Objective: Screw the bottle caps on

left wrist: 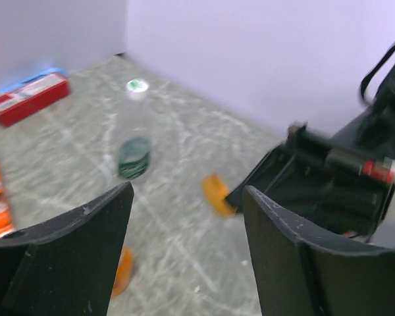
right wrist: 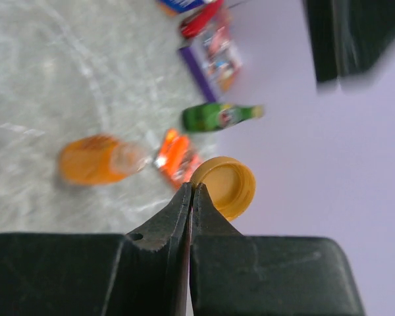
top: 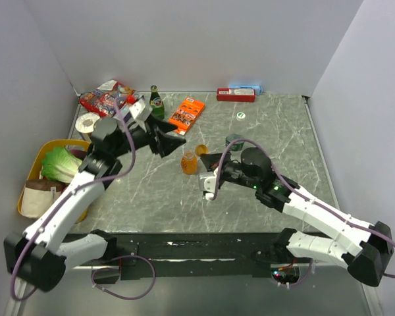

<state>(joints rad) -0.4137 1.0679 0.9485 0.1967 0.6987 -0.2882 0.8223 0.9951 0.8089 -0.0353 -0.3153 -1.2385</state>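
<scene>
The squat orange bottle (top: 189, 162) stands mid-table, uncapped, and peeks out beside my left finger (left wrist: 122, 270). My left gripper (top: 176, 143) hangs just left of it, open, nothing between its fingers (left wrist: 85, 250). My right gripper (top: 206, 157) is shut, its tips (right wrist: 192, 189) pinching the rim of the orange-brown cap (right wrist: 225, 186), held just right of the orange bottle's top (top: 201, 150). The dark green bottle (top: 234, 140) stands behind the right gripper. The whitish cap with a green mark (top: 240, 116) sits on top of that bottle.
A tall green glass bottle (top: 156, 102), an orange packet (top: 186, 112) and snack bags (top: 105, 99) sit at the back left. A red box (top: 236, 95) lies against the back wall. A yellow basket (top: 36, 168) with lettuce is at the left edge.
</scene>
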